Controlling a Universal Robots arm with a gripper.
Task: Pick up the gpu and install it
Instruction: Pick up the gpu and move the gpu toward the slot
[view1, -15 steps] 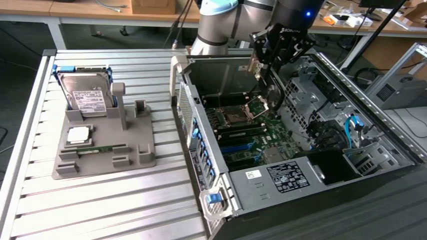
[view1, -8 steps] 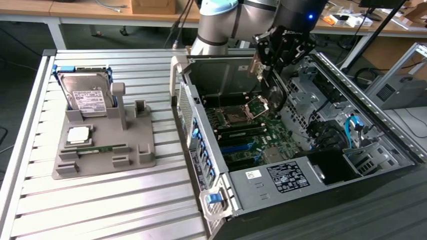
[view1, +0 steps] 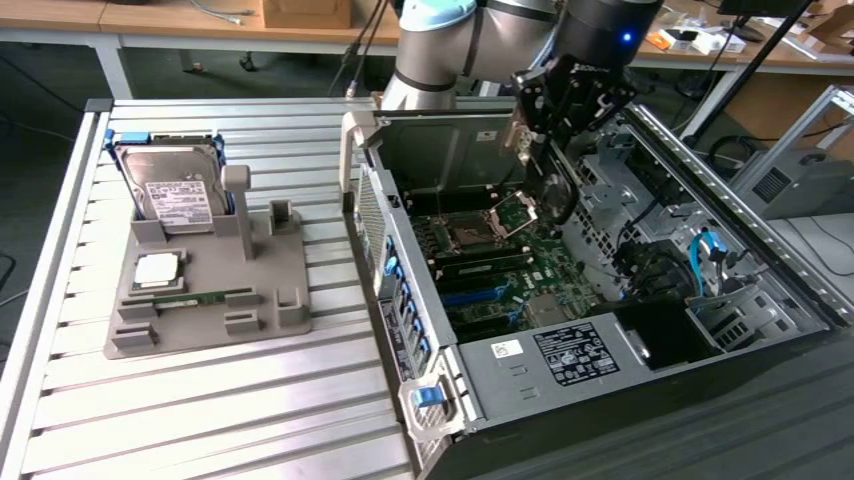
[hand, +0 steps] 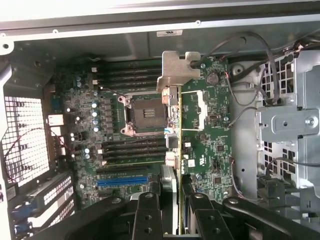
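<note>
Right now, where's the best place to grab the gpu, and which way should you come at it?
By its two flat faces, away from the silver bracket, coming down over its top edge. The gpu is thin and stands on edge above the motherboard, so it can be pinched from both sides. The gripper holds it that way.

No text can be read; labels on the hard drive (view1: 174, 195) and power supply (view1: 575, 355) (their print illegible).

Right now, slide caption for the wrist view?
Gripper holding the gpu edge-on over the motherboard.
</note>
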